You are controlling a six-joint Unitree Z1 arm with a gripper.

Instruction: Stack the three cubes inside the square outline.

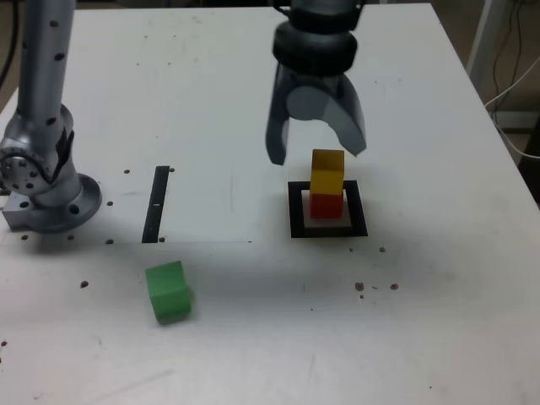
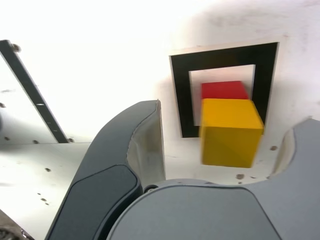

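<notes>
Exterior view shows the end effector [image 1: 317,154] hanging just above and behind the yellow cube [image 1: 327,172], its two curved jaws spread wide and holding nothing. The yellow cube sits on the red cube [image 1: 326,205], and that pair stands inside the square outline [image 1: 295,211], near the middle of the counter [image 1: 422,337], a little toward its right edge as this view has it. The green cube [image 1: 168,291] lies alone on the counter, well apart from the stack, nearer the front edge and the left side of this view, turned slightly askew. A narrow black strip [image 1: 156,204] lies just behind it.

The cubes look small, rigid and light, with smooth flat faces; the green one is probably best taken by two opposite side faces, squarely, since a skewed pinch could twist it. The stack of two looks easy to topple with a knock.

The arm reaches over from the left side, wrist pointing nearly straight down.
</notes>
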